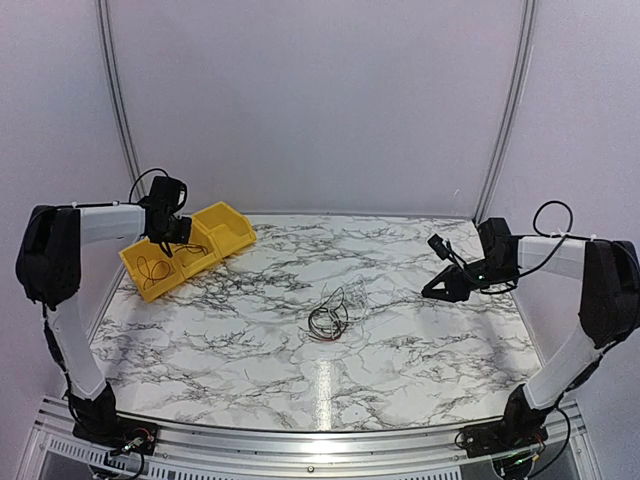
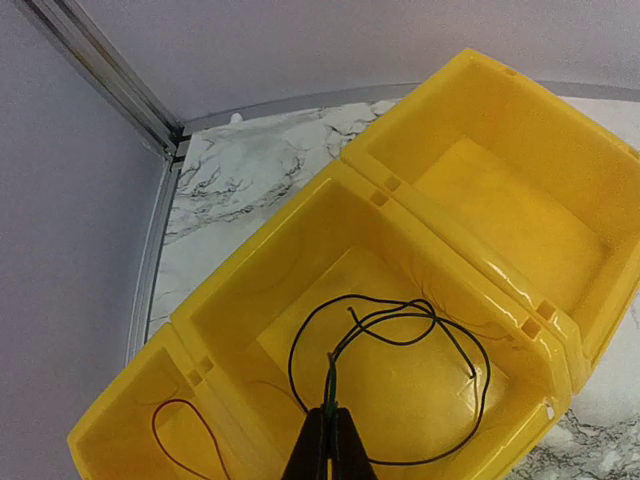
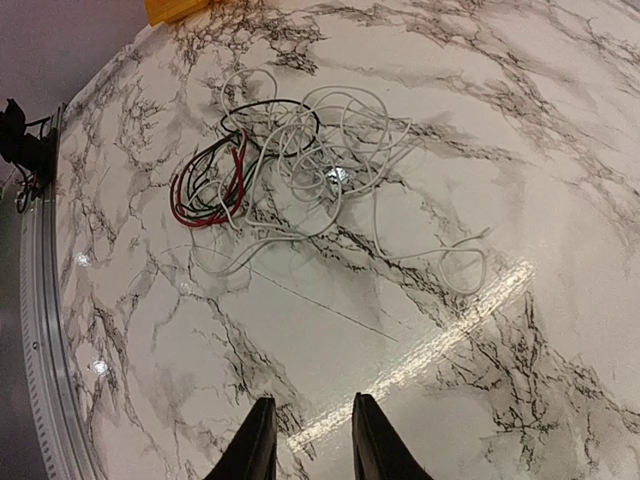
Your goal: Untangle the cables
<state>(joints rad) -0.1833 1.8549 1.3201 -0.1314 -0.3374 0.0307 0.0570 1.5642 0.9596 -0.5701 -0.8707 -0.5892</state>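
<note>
Right tool (image 3: 311, 410), parted and grasping nothing, hovers over the bench (image 3: 520, 340); the cables (image 3: 290, 160) lie tangled well ahead of it. Left tool (image 2: 329, 425) is clenched on a dark wire (image 2: 332, 375) looping beyond it inside the bin (image 2: 440, 240), middle compartment

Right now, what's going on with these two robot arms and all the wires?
The left gripper is shut on a thin dark wire, its loops down in the middle compartment of the yellow bin. Another thin wire lies in an end compartment. The remaining cables, a white, red and black tangle, sit on the marble table. The right gripper hovers short of it, jaws apart, holding nothing.
</note>
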